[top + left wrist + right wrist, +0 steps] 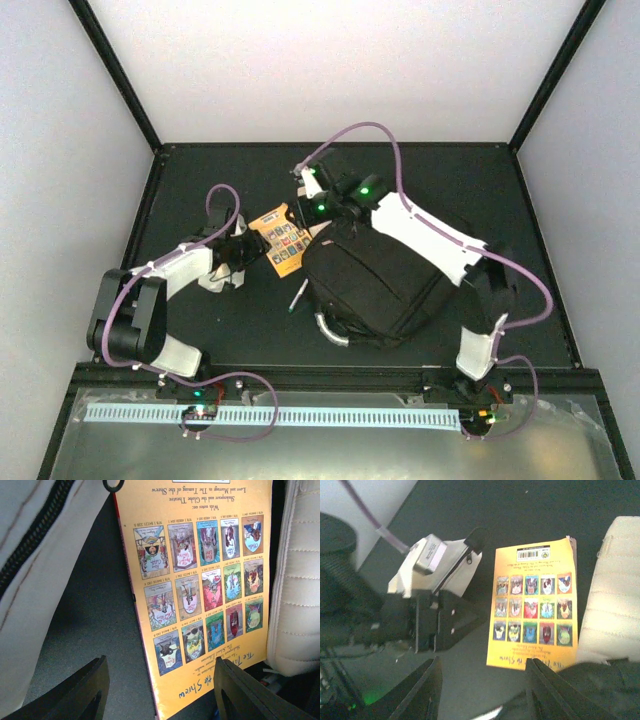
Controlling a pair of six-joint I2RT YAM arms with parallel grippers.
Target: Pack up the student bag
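The student bag [380,285] is a large black backpack lying right of centre, its grey handle [332,332] toward the near edge. A yellow book [280,240] lies flat to its left, back cover up, and also shows in the left wrist view [200,580] and the right wrist view [535,605]. My left gripper [247,252] is open and empty, and the book's near corner lies between its fingers [160,692]. My right gripper [315,203] is open and empty, hovering above the book's far end beside the bag [482,692].
A whitish zip pouch [30,580] lies under the left gripper, left of the book [215,278]. A cream quilted item [615,595] lies on the book's other side, against the bag. A pen [297,296] lies on the black mat near the bag's left edge.
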